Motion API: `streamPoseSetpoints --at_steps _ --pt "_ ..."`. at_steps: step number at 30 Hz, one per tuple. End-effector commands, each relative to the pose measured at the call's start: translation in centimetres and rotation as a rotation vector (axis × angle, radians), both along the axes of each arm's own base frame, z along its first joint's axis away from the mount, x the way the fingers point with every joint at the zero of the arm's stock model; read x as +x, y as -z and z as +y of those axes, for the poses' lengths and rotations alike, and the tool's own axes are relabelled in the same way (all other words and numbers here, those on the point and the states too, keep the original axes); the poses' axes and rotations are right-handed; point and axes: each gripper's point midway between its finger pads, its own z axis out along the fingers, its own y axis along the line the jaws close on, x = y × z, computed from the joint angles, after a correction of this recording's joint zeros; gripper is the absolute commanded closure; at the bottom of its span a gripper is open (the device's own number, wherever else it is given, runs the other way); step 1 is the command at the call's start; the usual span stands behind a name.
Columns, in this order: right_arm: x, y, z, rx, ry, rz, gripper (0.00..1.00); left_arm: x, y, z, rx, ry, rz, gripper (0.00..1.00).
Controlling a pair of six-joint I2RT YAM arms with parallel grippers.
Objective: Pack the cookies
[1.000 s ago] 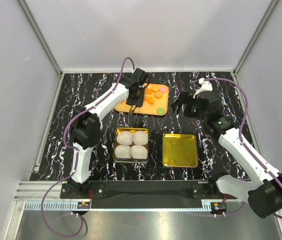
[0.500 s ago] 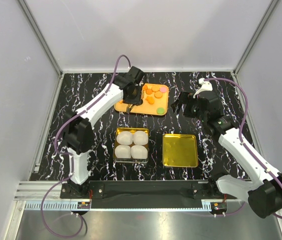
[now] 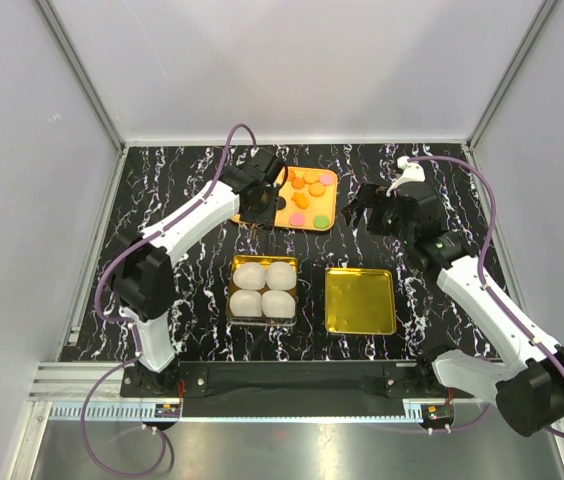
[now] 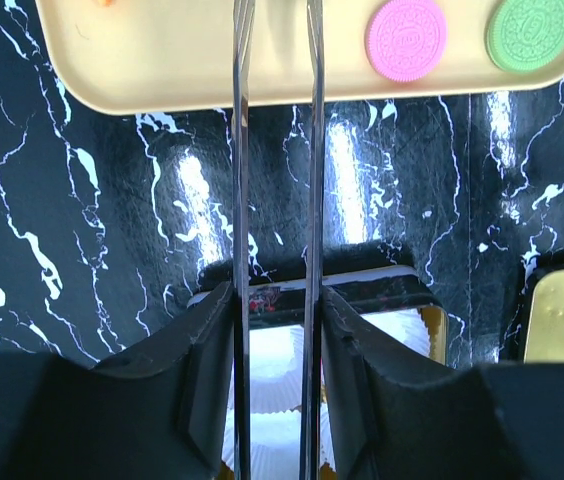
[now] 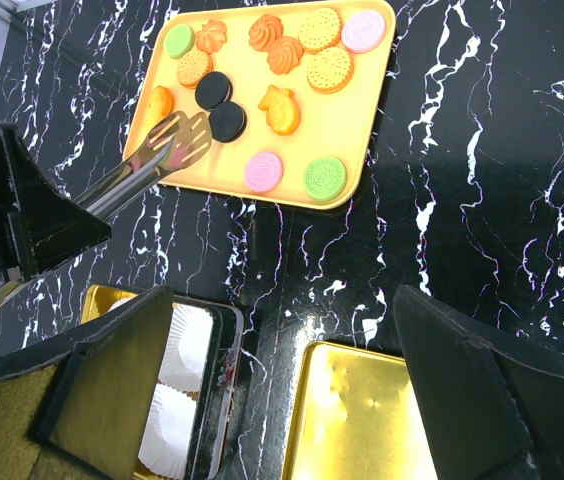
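The cookies [image 5: 285, 53] lie on an orange tray [image 5: 362, 110] at the back middle of the table [image 3: 307, 190]: orange, pink, green and two black ones [image 5: 228, 122]. My left gripper [image 3: 254, 200] is shut on metal tongs [image 4: 243, 150]. The tongs' tips [image 5: 177, 140] stand slightly apart and empty over the tray's left part, beside the black cookies. A pink cookie [image 4: 406, 38] and a green cookie [image 4: 531, 30] lie to the right of the tongs. My right gripper [image 3: 367, 212] is open and empty, above the table to the right of the tray.
A gold tin [image 3: 237, 265] with four white paper cups [image 3: 264, 290] stands at the front middle. Its gold lid [image 3: 360, 300] lies to the right of it. White walls enclose the black marbled table [image 3: 162, 200].
My left arm has drawn back to the left and nearer, carrying the tongs a little way over the tray's left part. The right arm has not moved.
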Motion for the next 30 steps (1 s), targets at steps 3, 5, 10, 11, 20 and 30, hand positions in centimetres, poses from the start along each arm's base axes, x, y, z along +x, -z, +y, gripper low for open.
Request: streamPoseSetpoints --at_steps 3,5,10,11,20,30 --pt "0.3 -0.2 -0.5 -0.019 0.017 -0.015 0.0 0.6 -3.6 -1.0 -0.08 0.012 -0.105 0.58" --pt "0.4 -0.1 -0.5 -0.02 0.015 -0.013 0.0 0.5 -3.7 -1.7 -0.091 0.043 -0.106 0.56" --pt "0.4 0.0 -0.5 -0.022 0.018 -0.01 0.0 -0.2 -3.6 -3.6 -0.073 0.103 -0.083 0.5" --pt "0.4 0.0 -0.5 -0.023 0.018 -0.01 0.0 -0.3 -3.5 -3.7 -0.071 0.107 -0.078 0.5" --pt "0.3 -0.2 -0.5 -0.02 0.016 -0.014 0.0 -0.8 -2.3 -5.5 -0.074 0.137 -0.05 0.48" --pt "0.2 -0.4 -0.6 -0.02 0.016 -0.019 0.0 -0.5 -0.5 -6.0 -0.044 0.142 -0.02 0.48"
